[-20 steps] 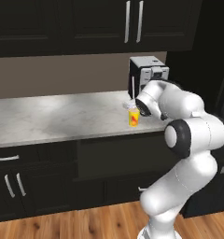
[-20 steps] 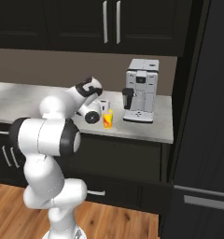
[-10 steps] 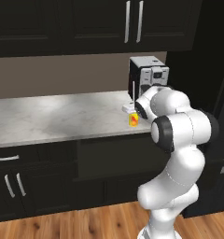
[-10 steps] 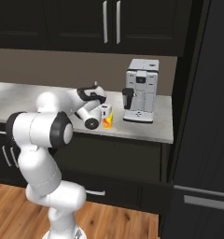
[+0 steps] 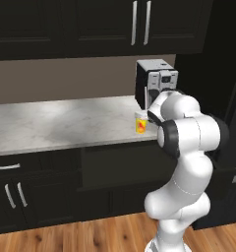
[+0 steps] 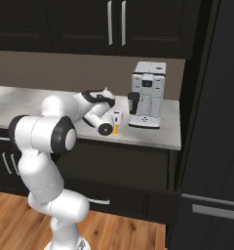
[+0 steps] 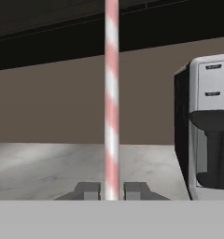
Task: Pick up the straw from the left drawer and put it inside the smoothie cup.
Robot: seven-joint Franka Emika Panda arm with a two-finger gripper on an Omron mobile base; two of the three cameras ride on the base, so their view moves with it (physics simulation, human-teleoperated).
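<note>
The straw (image 7: 111,93) stands upright, red-and-white striped in the hand view, and my gripper (image 7: 111,190) is shut on its lower part. From the left base view the straw (image 5: 145,101) is a thin pale line rising just over the yellow smoothie cup (image 5: 141,124) on the counter. My gripper (image 5: 152,114) is right beside the cup's rim. I cannot tell whether the straw's lower end is inside the cup. In the right base view my arm hides most of the cup (image 6: 117,117). A black drawer front (image 5: 120,165) stands out from the cabinet under the counter edge.
The white-and-black coffee machine (image 5: 157,83) (image 6: 147,95) (image 7: 207,126) stands close behind and to the right of the cup. The grey marble counter (image 5: 56,123) stretches to the left. Black upper cabinets (image 5: 115,24) hang overhead, and a tall black unit (image 6: 211,122) is on the right.
My arm has folded in towards the coffee machine, bringing the hand and the upright straw close over the cup. The cup has not moved.
</note>
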